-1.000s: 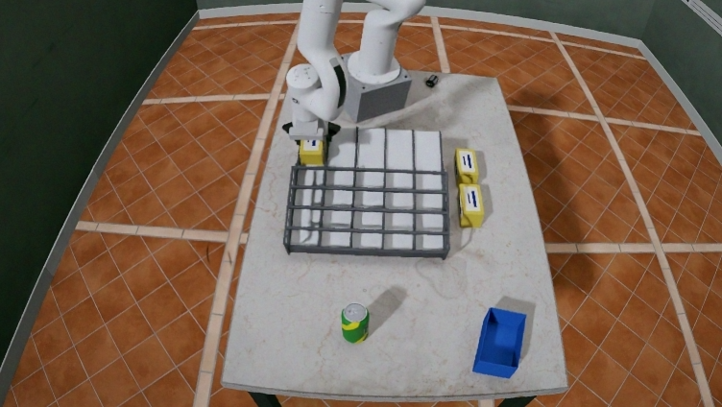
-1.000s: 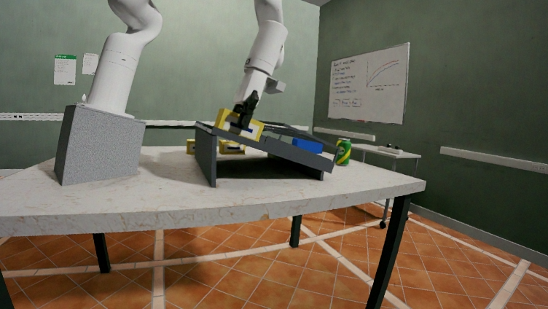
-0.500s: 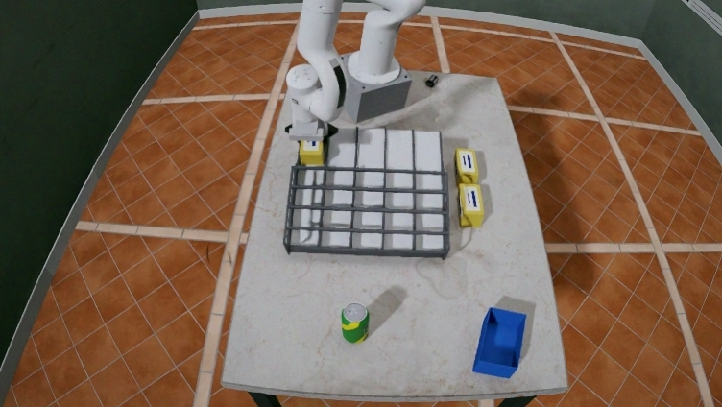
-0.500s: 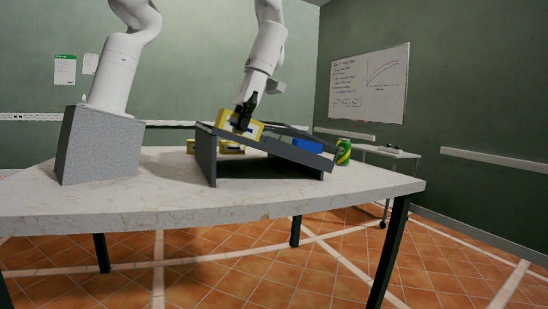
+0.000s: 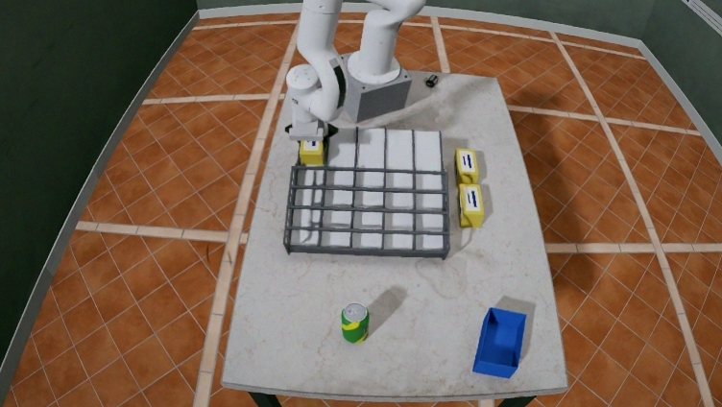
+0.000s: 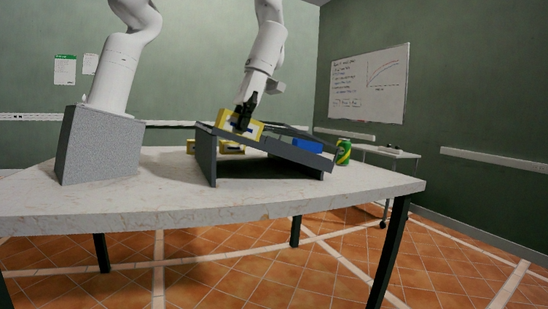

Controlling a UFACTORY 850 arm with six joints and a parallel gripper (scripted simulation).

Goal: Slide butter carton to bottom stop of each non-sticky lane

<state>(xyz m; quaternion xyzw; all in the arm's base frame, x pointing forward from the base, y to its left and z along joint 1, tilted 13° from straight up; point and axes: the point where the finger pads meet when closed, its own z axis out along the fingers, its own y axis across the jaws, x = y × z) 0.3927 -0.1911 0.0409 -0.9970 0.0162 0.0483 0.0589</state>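
Observation:
A grey sloped shelf (image 5: 367,250) (image 6: 291,153) with five white lanes stands mid-table. A yellow butter carton (image 5: 311,153) (image 6: 226,119) with a blue label lies at the top of the leftmost lane. My gripper (image 5: 307,140) (image 6: 243,119) is shut on this carton from above. Two more butter cartons lie on the table to the right of the shelf, one (image 5: 466,165) behind the other (image 5: 470,204). In the exterior view they show behind the shelf, one (image 6: 190,146) left of the other (image 6: 232,147).
A green soda can (image 5: 354,323) (image 6: 342,151) stands near the table's front edge. A blue bin (image 5: 498,343) (image 6: 307,145) sits at the front right. The robot's grey base (image 5: 377,96) (image 6: 98,146) stands behind the shelf. A small black object (image 5: 431,80) lies at the back.

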